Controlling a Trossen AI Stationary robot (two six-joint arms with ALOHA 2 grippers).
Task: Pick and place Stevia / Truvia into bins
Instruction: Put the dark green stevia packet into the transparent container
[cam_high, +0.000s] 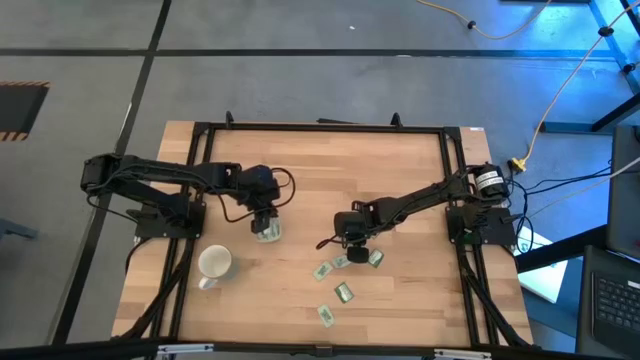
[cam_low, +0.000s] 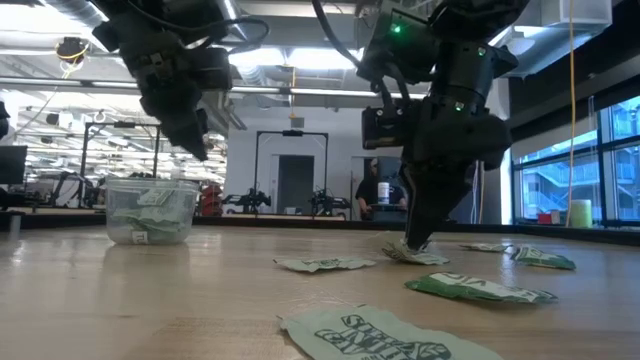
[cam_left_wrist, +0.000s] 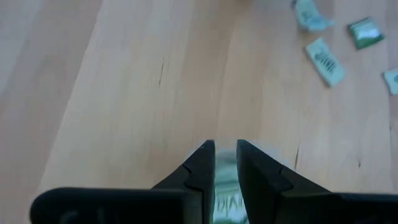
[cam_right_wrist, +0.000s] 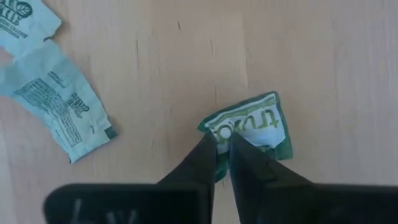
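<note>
Right gripper pinching a Truvia sachet mid-table; left gripper, narrowly parted, above the sachet-filled clear cup.

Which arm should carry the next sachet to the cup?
Right, probably. The right hand is already pinched on a Truvia sachet on the table. The left hand hangs over the clear cup.

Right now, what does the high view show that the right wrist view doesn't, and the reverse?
Only the high view: the left tool over the clear cup of sachets, the white mug, and more loose sachets nearer the table's front edge. Only the right wrist view: the print on the pinched Truvia sachet, its edge between the fingers. Both: the right tool down on a sachet on the wooden table.
</note>
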